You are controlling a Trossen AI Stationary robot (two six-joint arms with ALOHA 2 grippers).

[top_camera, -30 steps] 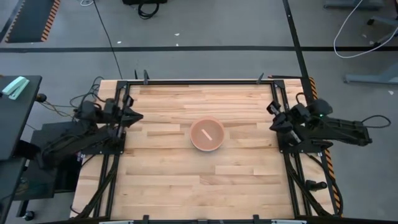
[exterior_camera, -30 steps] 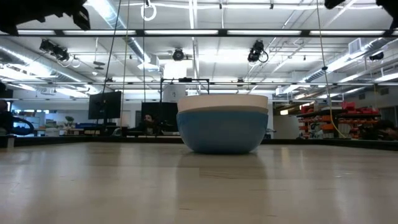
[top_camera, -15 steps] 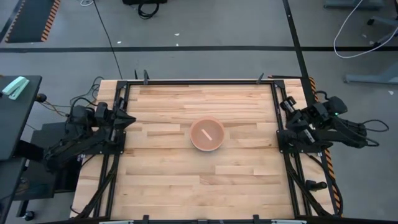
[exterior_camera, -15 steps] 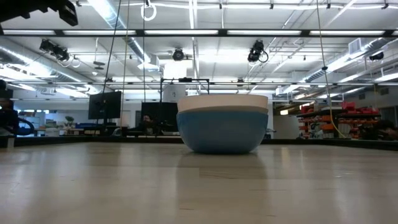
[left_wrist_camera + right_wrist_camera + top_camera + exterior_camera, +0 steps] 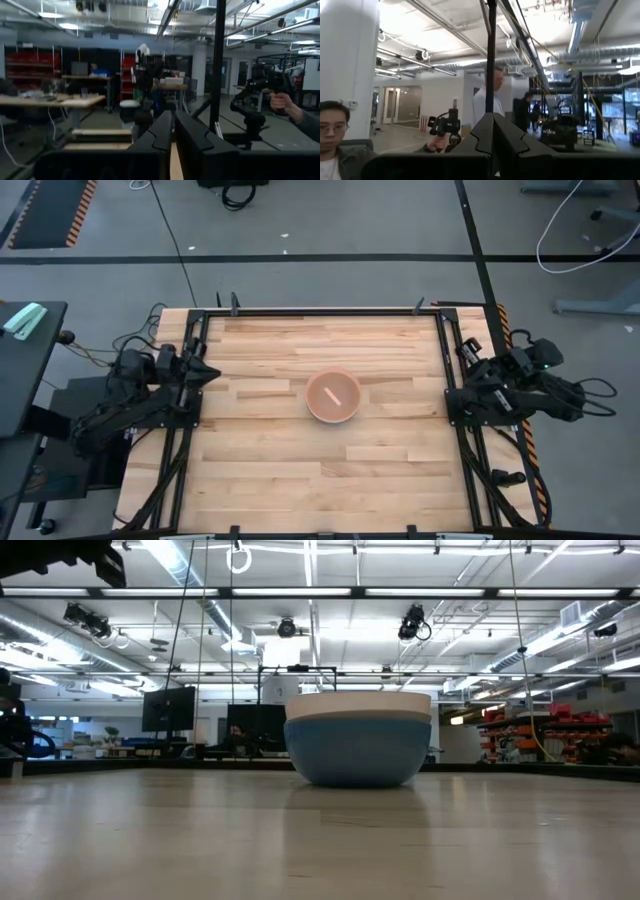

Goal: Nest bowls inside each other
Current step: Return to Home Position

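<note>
The three bowls (image 5: 333, 395) stand nested in one stack at the table's middle. From above I see the salmon-pink bowl innermost. In the low view the blue bowl (image 5: 352, 752) is outermost, base on the wood, with the grey-white bowl's rim (image 5: 358, 716) above it and a paler rim on top. My left gripper (image 5: 212, 371) hovers shut at the table's left edge, far from the stack; its fingers meet in its wrist view (image 5: 173, 120). My right gripper (image 5: 465, 352) is shut at the right edge, its fingers together in its wrist view (image 5: 493, 117).
Bare wooden tabletop (image 5: 260, 450) surrounds the stack on all sides. A black metal frame (image 5: 320, 311) runs along the table's edges. People stand and sit in the room beyond; one hand holds a control handle (image 5: 260, 85).
My right gripper has drawn back from the stack toward the table's right edge; my left gripper has barely moved. The stacked bowls have not moved.
</note>
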